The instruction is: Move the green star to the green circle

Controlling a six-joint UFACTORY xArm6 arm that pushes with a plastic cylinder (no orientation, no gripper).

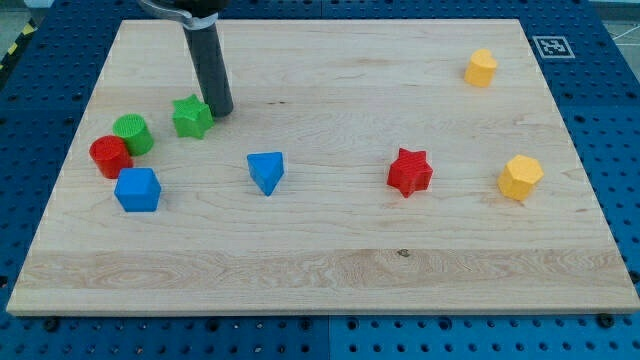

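Observation:
The green star (192, 117) lies on the wooden board at the view's upper left. The green circle (132, 133) stands a short way to its left and slightly lower, with a small gap between them. My tip (220, 110) rests on the board right beside the star's right edge, touching it or nearly so. The dark rod rises from there toward the view's top.
A red circle (109, 156) touches the green circle's lower left. A blue cube (137, 190) sits below them. A blue triangle (266, 171) is mid-board, a red star (409, 172) right of centre, and two yellow blocks (481, 67) (520, 178) at the right.

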